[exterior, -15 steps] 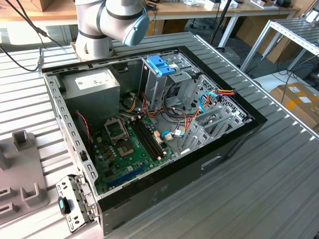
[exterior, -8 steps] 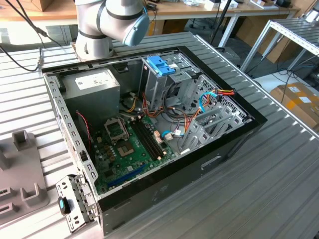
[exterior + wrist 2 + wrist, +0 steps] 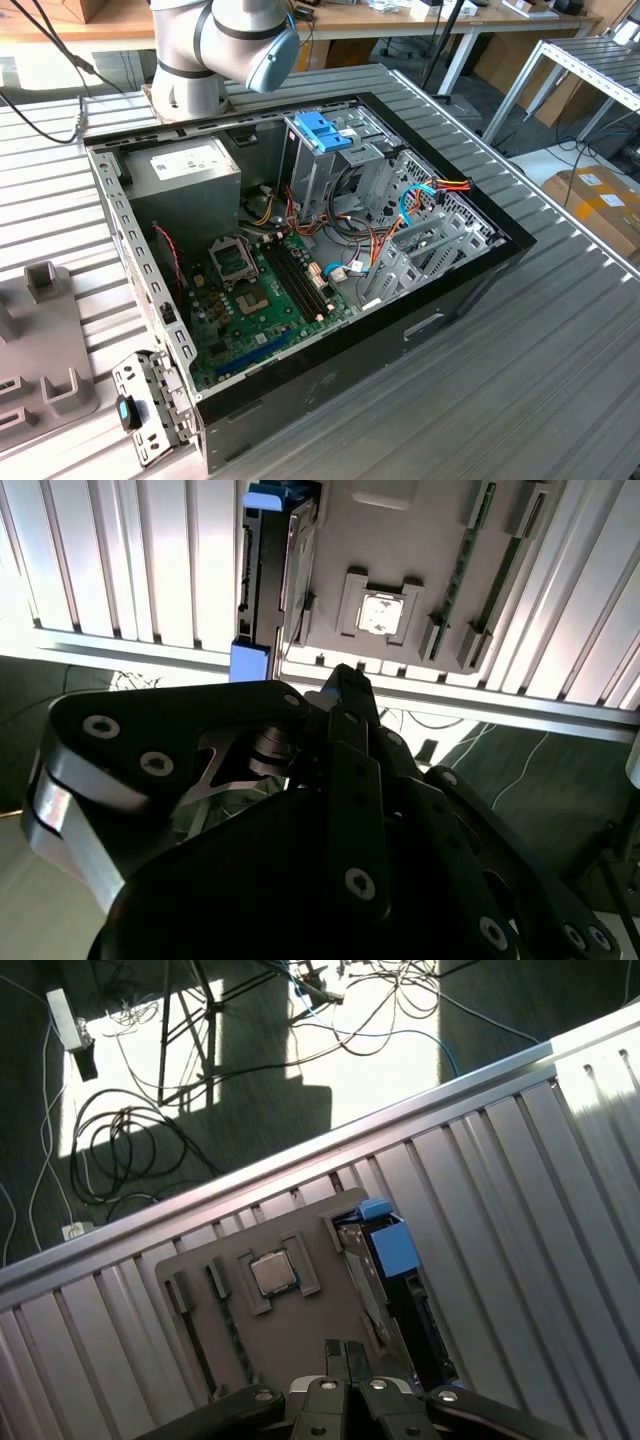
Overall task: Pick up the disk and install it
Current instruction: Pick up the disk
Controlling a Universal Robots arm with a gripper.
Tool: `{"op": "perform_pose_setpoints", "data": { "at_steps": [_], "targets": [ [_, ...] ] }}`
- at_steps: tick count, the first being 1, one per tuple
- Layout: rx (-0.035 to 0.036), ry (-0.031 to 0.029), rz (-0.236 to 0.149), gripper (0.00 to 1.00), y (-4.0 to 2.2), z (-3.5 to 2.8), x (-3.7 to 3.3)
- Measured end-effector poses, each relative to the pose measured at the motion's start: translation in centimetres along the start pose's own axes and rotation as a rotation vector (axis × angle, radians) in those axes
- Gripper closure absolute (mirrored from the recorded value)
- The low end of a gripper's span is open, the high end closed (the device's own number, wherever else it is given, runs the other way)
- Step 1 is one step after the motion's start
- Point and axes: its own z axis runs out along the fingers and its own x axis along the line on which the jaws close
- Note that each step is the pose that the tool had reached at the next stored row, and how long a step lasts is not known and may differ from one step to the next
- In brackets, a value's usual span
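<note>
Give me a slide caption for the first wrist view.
Closed end effector poised over a grey parts tray, where the disk stands on edge beside a processor chip.

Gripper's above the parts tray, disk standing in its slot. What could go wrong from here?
1. The gripper is shut and points at the tray beside the disk; lowered like this it would likely strike the tray or the chip.
2. The disk stands on edge in a slot at the tray's edge, leaving little finger room.
3. Loose cables lie by the drive cage and might snag the disk.
</note>
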Motion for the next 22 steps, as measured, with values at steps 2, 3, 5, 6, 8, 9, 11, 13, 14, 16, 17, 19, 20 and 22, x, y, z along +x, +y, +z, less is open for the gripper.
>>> {"op": "perform_pose_setpoints", "data": {
  "at_steps": [2,3,5,6,8,9,11,13,14,16,17,19,20,22],
  "targets": [
    [-0.0001,0.0003,-0.006,0.89,0.0,0.0,0.0],
    [-0.0002,0.0005,-0.011,0.89,0.0,0.0,0.0],
    [-0.0004,0.0008,-0.017,0.89,0.0,0.0,0.0],
    [-0.0005,0.0009,-0.02,0.89,0.0,0.0,0.0],
    [-0.0006,0.0012,-0.027,0.89,0.0,0.0,0.0],
    [-0.0007,0.0014,-0.029,0.89,0.0,0.0,0.0],
    [-0.0008,0.0016,-0.035,0.89,0.0,0.0,0.0],
    [-0.001,0.0018,-0.04,0.89,0.02,0.0,-0.01],
    [-0.001,0.0019,-0.043,0.89,0.01,0.0,0.0],
    [-0.0013,0.0024,-0.053,0.89,0.0,0.0,0.0],
    [-0.0014,0.0025,-0.056,0.89,0.0,0.0,0.0],
    [-0.0015,0.0027,-0.06,0.89,0.0,0.0,0.0],
    [-0.0016,0.0029,-0.063,0.89,0.0,0.0,0.0],
    [-0.0017,0.0031,-0.069,0.89,0.0,0.0,0.0]
  ]
}}
